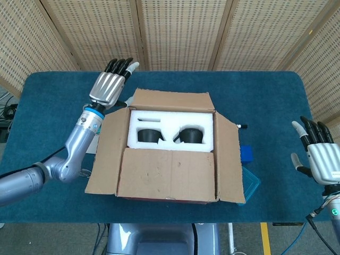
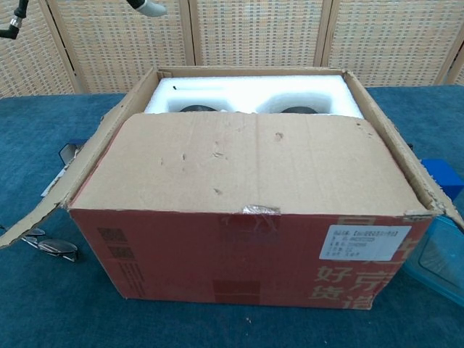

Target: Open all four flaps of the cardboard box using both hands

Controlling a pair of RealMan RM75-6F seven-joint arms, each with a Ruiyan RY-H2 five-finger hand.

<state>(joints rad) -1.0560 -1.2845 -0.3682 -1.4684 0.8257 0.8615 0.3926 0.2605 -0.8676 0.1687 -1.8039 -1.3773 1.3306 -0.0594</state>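
Observation:
The cardboard box [image 1: 169, 197] stands mid-table on the blue cloth. Its far flap [image 1: 172, 100] leans back outward, and the left flap [image 1: 109, 154] and right flap [image 1: 229, 159] splay to the sides. The near flap [image 1: 167, 172] lies flat over the front half, also the near flap [image 2: 246, 163] in the chest view. White foam [image 1: 171, 121] with two black items shows inside. My left hand [image 1: 109, 85] hovers by the far-left corner with straight fingers, holding nothing. My right hand [image 1: 319, 156] is open, far right of the box. Only a fingertip [image 2: 148, 7] of the left hand shows in the chest view.
A blue block [image 1: 246, 154] and a clear plastic container [image 1: 251, 183] lie against the box's right side. Glasses [image 2: 51, 246] and papers lie left of the box. Wicker screens stand behind the table.

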